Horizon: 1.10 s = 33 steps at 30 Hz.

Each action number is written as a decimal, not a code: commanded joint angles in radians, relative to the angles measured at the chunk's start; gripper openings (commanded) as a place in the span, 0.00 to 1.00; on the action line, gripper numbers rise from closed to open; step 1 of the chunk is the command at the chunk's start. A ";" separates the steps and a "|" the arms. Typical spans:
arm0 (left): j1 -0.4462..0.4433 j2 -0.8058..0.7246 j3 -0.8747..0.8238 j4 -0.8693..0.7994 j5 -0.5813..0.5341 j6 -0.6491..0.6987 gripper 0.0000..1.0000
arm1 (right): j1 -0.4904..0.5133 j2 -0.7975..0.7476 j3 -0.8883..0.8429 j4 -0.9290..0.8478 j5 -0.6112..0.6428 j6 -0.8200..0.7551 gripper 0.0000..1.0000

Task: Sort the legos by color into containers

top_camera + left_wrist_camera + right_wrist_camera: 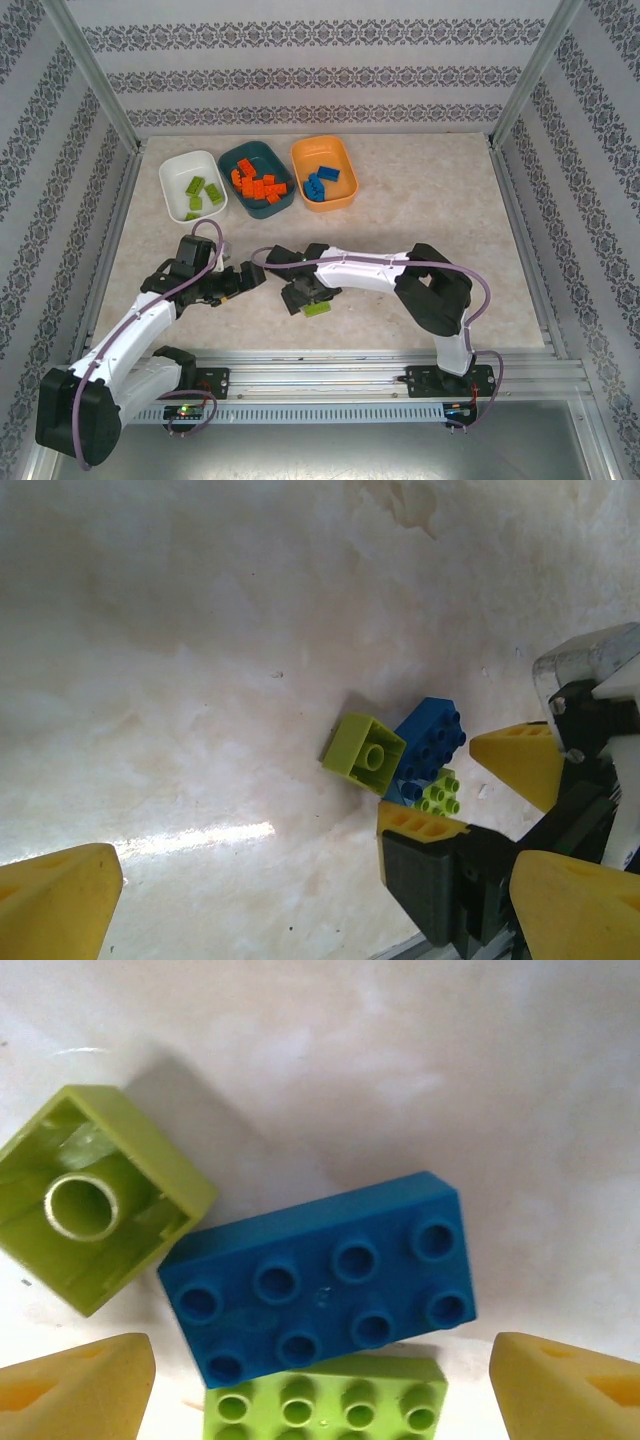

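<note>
Three loose legos lie together on the table: a blue brick (320, 1275), a lime green brick (325, 1400) touching its near side, and a lime green brick (95, 1195) turned hollow side up. My right gripper (320, 1390) hangs open just above them, one finger on each side of the blue and studded green bricks, gripping nothing. My left gripper (243, 281) is wide open and empty, just left of the pile (410, 760). At the back stand the white container (172, 172) holding green legos, the dark teal container (254, 152) holding orange ones and the orange container (325, 146) holding blue ones.
The two grippers are close together near the table's front middle, and the right gripper's fingers (515, 760) show in the left wrist view. A metal rail (330, 372) runs along the near edge. Patterned walls enclose the table on three sides.
</note>
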 commanded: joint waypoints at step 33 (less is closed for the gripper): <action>0.021 -0.014 0.002 -0.011 0.026 0.027 1.00 | -0.108 -0.127 -0.108 0.108 -0.004 -0.003 0.64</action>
